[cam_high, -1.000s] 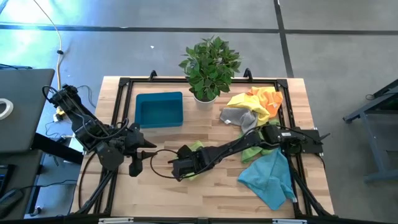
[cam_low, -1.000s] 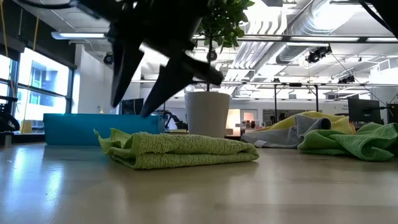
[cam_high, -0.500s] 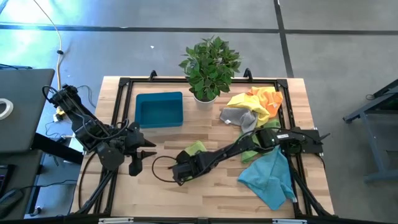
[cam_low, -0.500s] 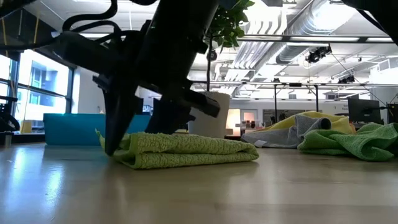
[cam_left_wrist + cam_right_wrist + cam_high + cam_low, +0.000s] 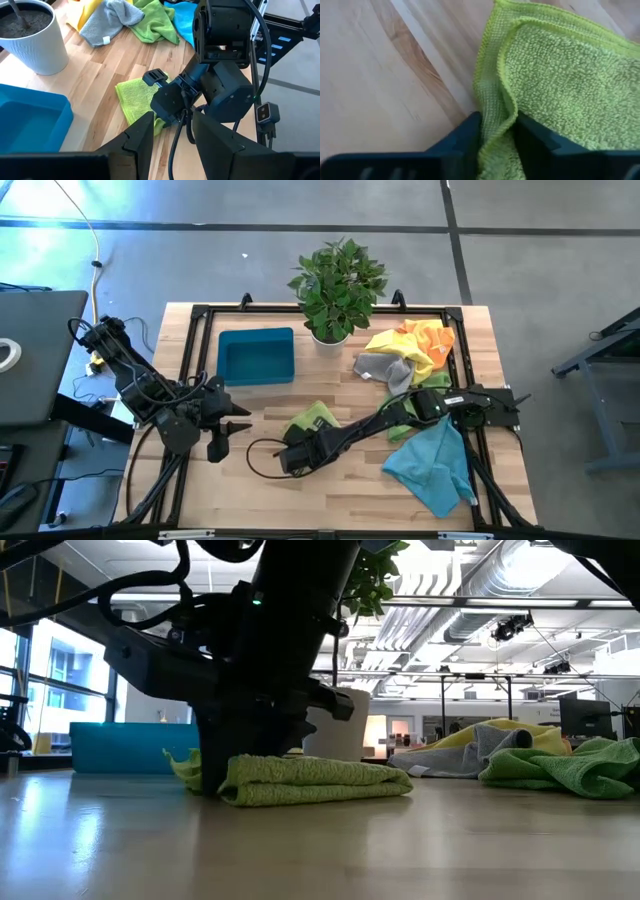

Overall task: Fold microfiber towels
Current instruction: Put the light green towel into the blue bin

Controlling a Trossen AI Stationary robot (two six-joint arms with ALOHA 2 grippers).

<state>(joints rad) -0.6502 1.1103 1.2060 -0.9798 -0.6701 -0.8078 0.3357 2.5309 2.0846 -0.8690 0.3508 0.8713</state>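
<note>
Right gripper (image 5: 290, 460) sits low on the table (image 5: 340, 490) near its middle, its fingers (image 5: 465, 135) pinched on the near edge of the folded lime towel (image 5: 310, 420). The right wrist view shows the towel's hem caught in the narrow gap between the two dark fingers, with the rest of the cloth spreading away over the wood. In the low view the arm comes down at the towel's left end, and the towel (image 5: 310, 782) lies flat on the tabletop in a low doubled layer. The left wrist view shows the same towel (image 5: 135, 97) partly covered by the right arm's wrist.

Left gripper (image 5: 225, 425) waits at the table's left side, just beside the tray (image 5: 256, 356), its fingers (image 5: 142, 137) spread apart and holding nothing.

The other towels lie at the right side of the table: a heap of yellow, orange and grey (image 5: 410, 348) near the plant (image 5: 338, 285), a second lime towel (image 5: 405, 425) mostly under the right arm, and a teal towel (image 5: 435, 465) spread out near the right front corner. The plant's white pot stands between the tray and the heap.
</note>
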